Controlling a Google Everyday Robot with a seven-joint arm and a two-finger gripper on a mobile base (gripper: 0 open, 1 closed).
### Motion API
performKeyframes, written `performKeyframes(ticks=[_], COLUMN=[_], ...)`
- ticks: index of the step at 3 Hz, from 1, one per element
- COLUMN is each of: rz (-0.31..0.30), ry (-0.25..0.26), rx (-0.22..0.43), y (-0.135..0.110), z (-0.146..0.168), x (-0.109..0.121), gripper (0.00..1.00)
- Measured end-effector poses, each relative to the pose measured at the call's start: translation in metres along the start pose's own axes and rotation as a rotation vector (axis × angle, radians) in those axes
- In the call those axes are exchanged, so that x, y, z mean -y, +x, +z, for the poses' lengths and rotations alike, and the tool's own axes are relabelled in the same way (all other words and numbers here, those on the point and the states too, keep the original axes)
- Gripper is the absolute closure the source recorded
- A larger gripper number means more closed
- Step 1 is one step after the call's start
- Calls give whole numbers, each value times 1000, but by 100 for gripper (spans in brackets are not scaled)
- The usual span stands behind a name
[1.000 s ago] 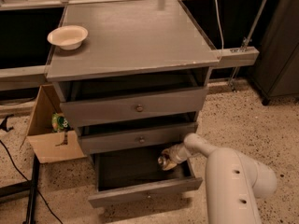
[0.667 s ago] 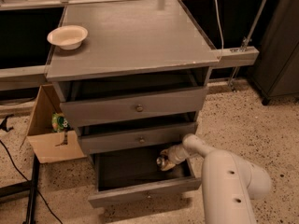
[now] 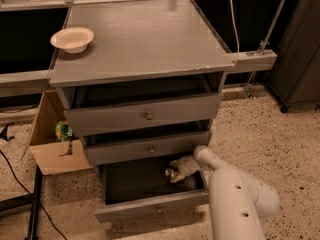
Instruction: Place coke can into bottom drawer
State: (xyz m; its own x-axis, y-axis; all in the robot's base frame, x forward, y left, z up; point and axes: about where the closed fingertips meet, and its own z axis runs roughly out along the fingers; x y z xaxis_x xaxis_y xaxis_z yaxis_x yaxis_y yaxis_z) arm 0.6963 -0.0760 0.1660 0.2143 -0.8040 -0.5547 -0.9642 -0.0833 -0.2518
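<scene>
A grey cabinet (image 3: 145, 79) stands on a speckled floor (image 3: 270, 129). It has three drawers. The top drawer (image 3: 142, 115) and the middle drawer (image 3: 147, 148) are out a little bit. The bottom drawer (image 3: 150, 208) is pulled out a long way toward the near side, and it is dark inside. A fat white robot arm (image 3: 235, 199) comes in from the near right and reaches over the right side of the bottom drawer. The claw (image 3: 174, 173) is inside that drawer, near its right wall and just under the middle drawer. The claw is clenched on the coke can (image 3: 170, 173). Only the can's round silver end shows, and it points left. The can is up off the drawer floor. A white bowl (image 3: 72, 39) sits on the tabletop (image 3: 150, 39), at the left edge. A brown cardboard box (image 3: 50, 149) sits on the floor to the left of the cabinet, with something green (image 3: 63, 131) in it.
</scene>
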Motion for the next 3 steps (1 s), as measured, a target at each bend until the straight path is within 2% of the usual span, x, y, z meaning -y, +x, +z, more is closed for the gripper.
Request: performKeyframes(ticks=[2,3], rz=[17,16], ry=[29,32], rx=[17,16], y=[9,9], z=[14,14], x=[11,12], gripper=[100,74])
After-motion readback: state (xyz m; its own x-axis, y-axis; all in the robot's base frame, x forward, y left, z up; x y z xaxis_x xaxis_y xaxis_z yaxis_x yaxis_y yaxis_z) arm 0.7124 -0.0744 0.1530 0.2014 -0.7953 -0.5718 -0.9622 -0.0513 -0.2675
